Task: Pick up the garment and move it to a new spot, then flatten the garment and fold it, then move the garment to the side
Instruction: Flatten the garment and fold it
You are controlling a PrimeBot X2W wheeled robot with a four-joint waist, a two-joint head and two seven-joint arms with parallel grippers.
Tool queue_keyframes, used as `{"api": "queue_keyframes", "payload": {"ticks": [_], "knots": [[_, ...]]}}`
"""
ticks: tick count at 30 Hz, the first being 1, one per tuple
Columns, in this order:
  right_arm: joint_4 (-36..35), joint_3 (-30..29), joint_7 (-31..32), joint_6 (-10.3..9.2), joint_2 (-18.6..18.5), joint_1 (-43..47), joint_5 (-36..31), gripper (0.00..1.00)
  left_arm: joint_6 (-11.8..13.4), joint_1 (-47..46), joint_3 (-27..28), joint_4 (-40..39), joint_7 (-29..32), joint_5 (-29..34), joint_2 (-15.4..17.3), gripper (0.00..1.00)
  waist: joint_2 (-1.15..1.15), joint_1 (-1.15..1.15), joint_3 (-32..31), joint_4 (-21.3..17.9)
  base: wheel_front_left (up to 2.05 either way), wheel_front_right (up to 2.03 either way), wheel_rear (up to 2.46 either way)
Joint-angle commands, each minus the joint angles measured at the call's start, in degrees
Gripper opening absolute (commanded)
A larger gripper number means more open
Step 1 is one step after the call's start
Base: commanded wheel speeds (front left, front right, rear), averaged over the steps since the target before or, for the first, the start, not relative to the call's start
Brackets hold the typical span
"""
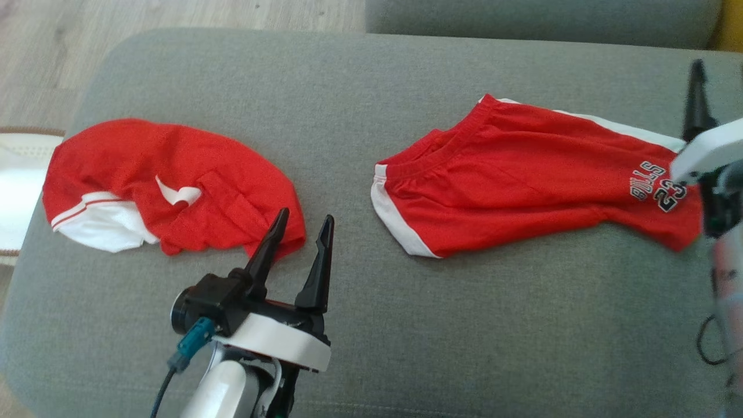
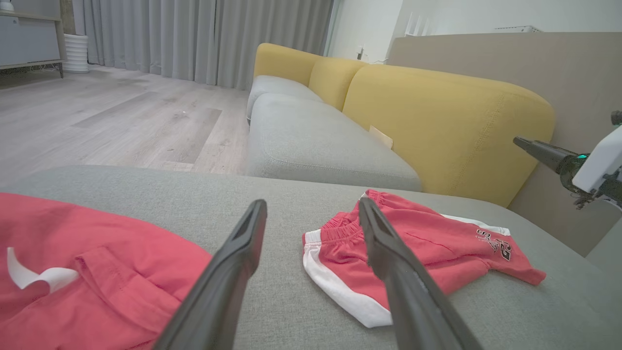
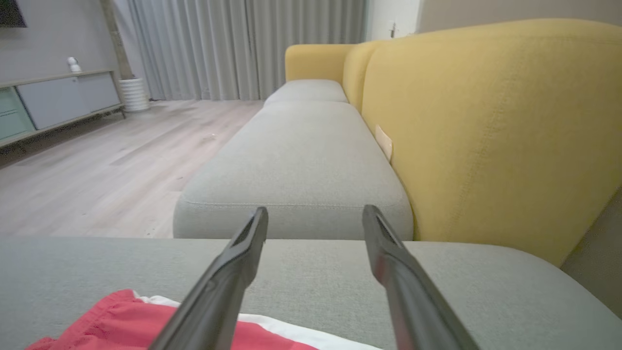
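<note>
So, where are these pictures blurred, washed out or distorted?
Head view: the right gripper is smeared at the edge, the white object at left is washed out. Left wrist view: even daylight, near fingers soft. Right wrist view: the yellow backrest bulges from the wide lens.

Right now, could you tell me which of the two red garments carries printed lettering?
The right garment, lying spread out, with black-and-white lettering at its right end; the left garment is bunched up, no print showing.
</note>
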Motion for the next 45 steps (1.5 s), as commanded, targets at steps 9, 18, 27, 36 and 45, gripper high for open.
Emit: {"api": "queue_keyframes", "payload": {"ticks": [9,18,27,36,45], "knots": [[-12.34,8.26,-6.78,-0.05,5.42,4.53,4.39,1.0,0.48,-1.25,2.01,-2.1,-0.3,-0.36,-0.13,1.0,0.0,0.0,-3.56,-3.43,0.0,0.0,0.0],[-32.13,11.07,-7.71,-0.05,11.5,23.06,7.9,1.0,0.76,-0.05,2.66,-2.86,-0.3,-0.77,-0.13,1.0,0.0,0.0,-5.77,-6.99,0.0,0.0,0.0],[-40.8,13.73,-7.8,-0.05,13.56,39.21,8.58,1.0,0.25,1.06,3.07,-2.72,-0.3,-0.3,-0.13,1.0,0.0,0.0,-7.17,-8.33,0.0,0.0,0.0],[-42.72,14.55,-7.81,-0.05,13.6,40.7,9.59,1.0,-0.23,1.25,3.85,-1.55,-0.3,0.39,-0.13,1.0,0.0,0.0,-6.75,-9.26,0.0,0.0,0.0],[-43.43,14.61,-7.81,-0.05,13.6,39.61,9.41,1.0,-0.43,-1.09,3.46,0.92,-0.3,2.37,-0.13,1.0,0.0,0.0,-4.09,-10.78,0.0,0.0,0.0]]}}
